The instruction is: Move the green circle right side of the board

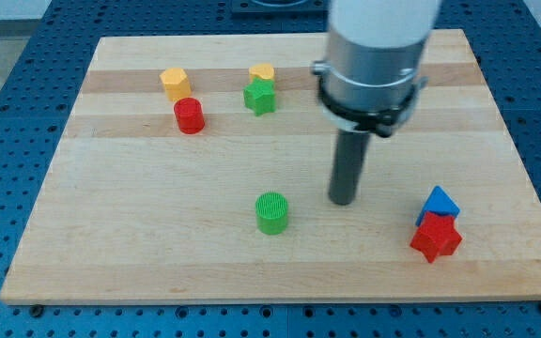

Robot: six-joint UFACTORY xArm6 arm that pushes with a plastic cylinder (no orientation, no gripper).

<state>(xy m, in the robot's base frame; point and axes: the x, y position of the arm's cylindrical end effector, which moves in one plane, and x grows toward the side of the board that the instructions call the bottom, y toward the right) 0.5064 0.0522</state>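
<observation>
The green circle (272,212) is a short green cylinder on the wooden board (158,244), a little below the board's middle. My tip (343,201) touches the board to the right of the green circle, about a block's width and a half away from it, at nearly the same height in the view. The rod hangs from a large white and black arm head at the view's top.
A green star (260,96) and a yellow block (262,73) sit near the board's top middle. A yellow hexagon (174,82) and a red cylinder (189,115) sit at the upper left. A blue triangle (438,204) and a red star (436,238) touch at the lower right.
</observation>
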